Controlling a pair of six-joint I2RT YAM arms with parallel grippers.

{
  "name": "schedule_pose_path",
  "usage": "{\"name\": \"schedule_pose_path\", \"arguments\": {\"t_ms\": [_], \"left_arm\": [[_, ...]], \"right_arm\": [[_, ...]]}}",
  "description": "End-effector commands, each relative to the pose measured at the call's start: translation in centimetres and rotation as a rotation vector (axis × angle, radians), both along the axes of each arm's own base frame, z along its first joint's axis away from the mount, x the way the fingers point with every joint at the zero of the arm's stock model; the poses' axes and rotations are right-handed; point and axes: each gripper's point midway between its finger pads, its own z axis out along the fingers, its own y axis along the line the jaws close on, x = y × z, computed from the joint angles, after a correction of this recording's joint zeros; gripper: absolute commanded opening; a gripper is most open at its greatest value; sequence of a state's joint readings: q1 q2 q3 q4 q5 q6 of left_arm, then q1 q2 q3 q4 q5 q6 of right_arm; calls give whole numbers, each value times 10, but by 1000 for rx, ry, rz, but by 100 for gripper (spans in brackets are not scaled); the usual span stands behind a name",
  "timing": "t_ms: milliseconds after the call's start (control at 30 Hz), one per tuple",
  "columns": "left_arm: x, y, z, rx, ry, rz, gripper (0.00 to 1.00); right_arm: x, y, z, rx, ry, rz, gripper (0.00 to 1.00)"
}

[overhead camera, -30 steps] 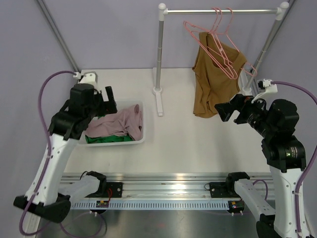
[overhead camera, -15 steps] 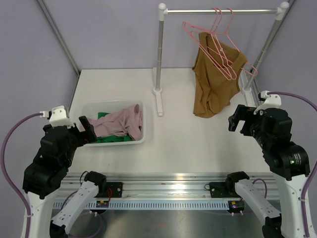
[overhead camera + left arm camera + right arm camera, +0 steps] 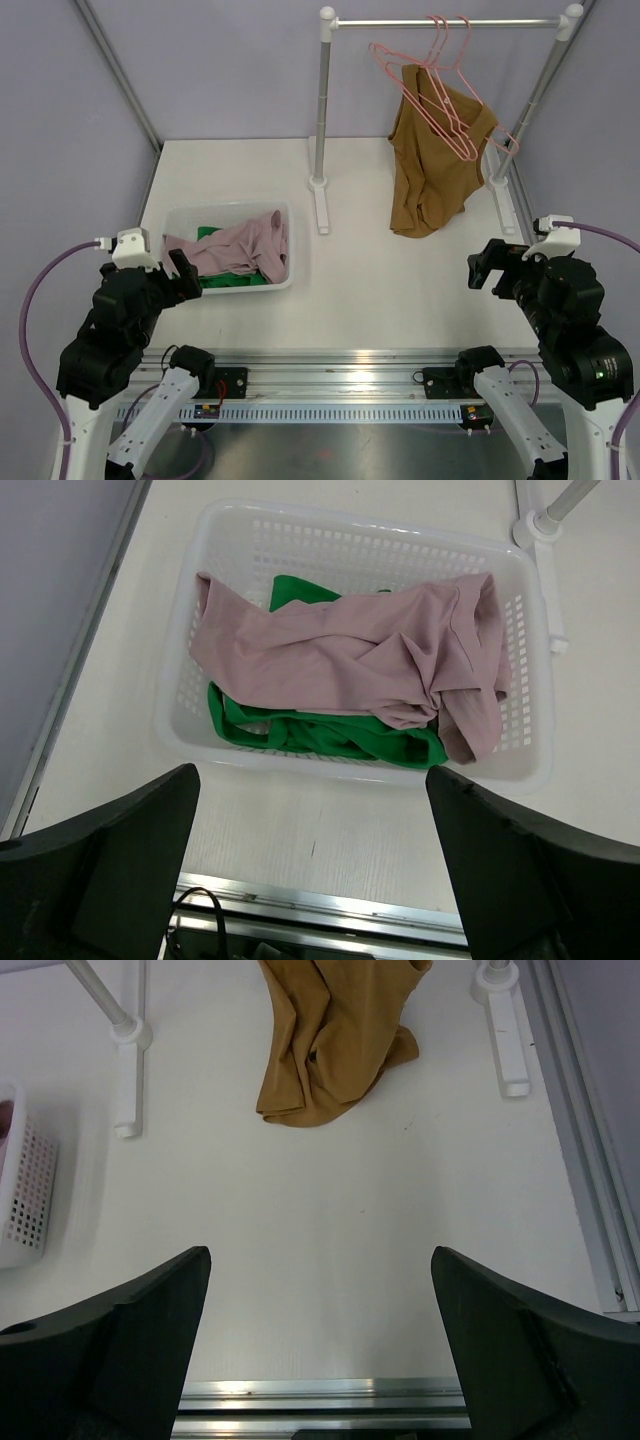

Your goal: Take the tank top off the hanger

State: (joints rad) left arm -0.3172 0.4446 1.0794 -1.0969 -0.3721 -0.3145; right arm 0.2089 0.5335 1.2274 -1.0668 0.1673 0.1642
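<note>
Tank top hangs on the hanger, well beyond the spread, empty left gripper and right gripper.

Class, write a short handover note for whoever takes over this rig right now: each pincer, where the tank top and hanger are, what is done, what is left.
Left pincer: open, empty, beside the basket of clothes.
Right pincer: open, empty, well short of the tank top.
Tank top: hangs on the pink hanger on the rail, far right.
Done: nothing visible.
Left: grasp the tank top and slip it off the hanger.
</note>
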Motion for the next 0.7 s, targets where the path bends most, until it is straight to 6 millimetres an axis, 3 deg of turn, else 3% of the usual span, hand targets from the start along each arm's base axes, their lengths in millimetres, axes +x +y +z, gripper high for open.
{"name": "schedule_pose_path", "arguments": {"t_ms": [0,667], "left_arm": [[9,-8,9,-32,-52,-27,99],[20,-12,15,-40,-102,-34,99]], "right_arm": [[8,3,1,0,-5,8,100],[17,11,-9,10,42,36,99]]}}
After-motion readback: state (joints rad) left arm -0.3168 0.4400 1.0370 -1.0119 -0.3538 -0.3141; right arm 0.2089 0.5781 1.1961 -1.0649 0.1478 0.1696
